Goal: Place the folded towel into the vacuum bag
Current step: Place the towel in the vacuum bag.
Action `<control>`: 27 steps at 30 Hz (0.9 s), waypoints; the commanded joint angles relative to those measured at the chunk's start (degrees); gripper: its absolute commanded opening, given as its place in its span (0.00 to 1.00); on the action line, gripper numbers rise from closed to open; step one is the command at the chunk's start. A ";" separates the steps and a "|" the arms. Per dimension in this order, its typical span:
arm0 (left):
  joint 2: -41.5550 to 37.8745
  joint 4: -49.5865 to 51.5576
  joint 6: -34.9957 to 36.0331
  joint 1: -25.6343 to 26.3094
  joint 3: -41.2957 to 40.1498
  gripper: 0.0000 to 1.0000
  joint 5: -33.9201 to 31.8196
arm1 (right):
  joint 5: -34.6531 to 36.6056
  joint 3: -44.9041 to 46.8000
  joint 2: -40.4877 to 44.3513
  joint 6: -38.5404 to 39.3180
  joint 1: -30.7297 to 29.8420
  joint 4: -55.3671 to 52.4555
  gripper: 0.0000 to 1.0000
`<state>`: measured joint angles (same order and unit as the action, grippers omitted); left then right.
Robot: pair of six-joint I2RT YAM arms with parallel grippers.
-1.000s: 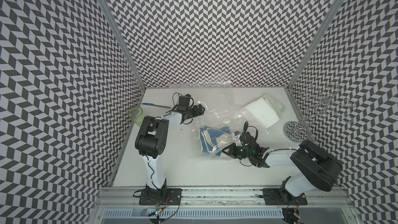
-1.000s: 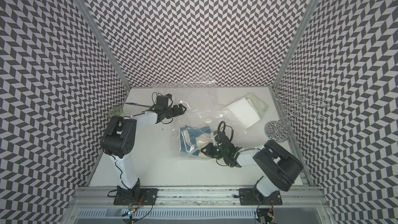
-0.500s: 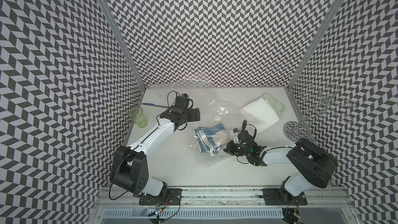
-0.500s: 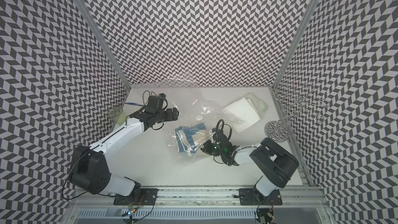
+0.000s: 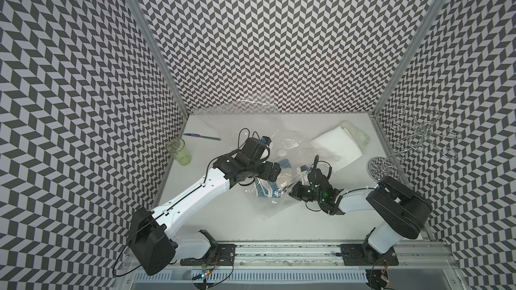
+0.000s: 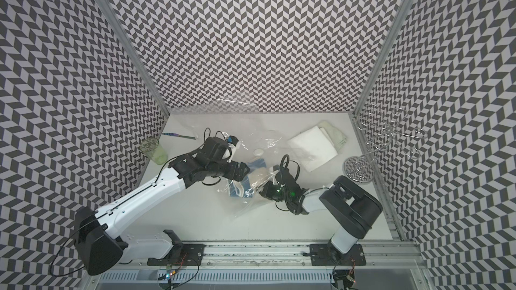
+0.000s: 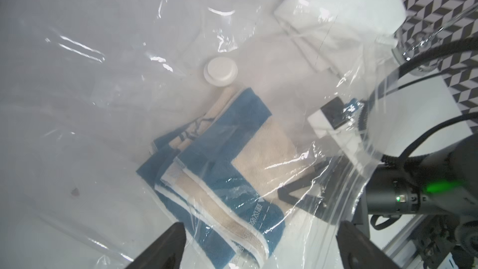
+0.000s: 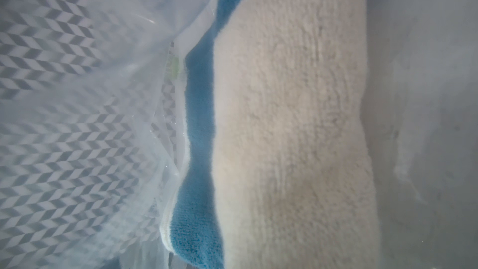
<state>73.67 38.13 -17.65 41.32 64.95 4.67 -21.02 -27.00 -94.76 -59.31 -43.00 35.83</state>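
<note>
A: Starting at the right hand: pressed together, reaching in through the mouth of the vacuum bag, right up against the folded towel. Cannot tell about cloth pinched between or not.
B: And the left hand?
A: Spread wide, hovering above the film, holding nothing.
B: Risks from here?
A: Probably dragging the towel back out on withdrawal, given any snag on the terry; or crumpling the loose mouth shut.
B: Towel's place?
A: Apparently inside the bag on the counter, just beside the white valve cap, directly beneath the left hand, up against the right.
</note>
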 commanded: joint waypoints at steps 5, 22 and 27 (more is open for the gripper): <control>3.85 -2.91 2.09 13.66 -1.82 0.93 2.11 | -1.25 -1.80 -0.56 1.25 -0.50 2.68 0.10; 11.96 -1.33 10.78 18.60 -6.06 0.64 -17.55 | -2.05 -2.54 -2.24 2.00 -0.28 1.55 0.10; 9.81 3.78 13.52 14.99 -4.56 0.22 -21.94 | 0.19 -2.38 -4.04 1.90 0.64 -2.02 0.10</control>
<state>85.38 38.39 -6.31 58.48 59.44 -12.93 -22.98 -29.10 -97.12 -58.08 -42.74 35.57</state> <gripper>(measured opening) 0.279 0.099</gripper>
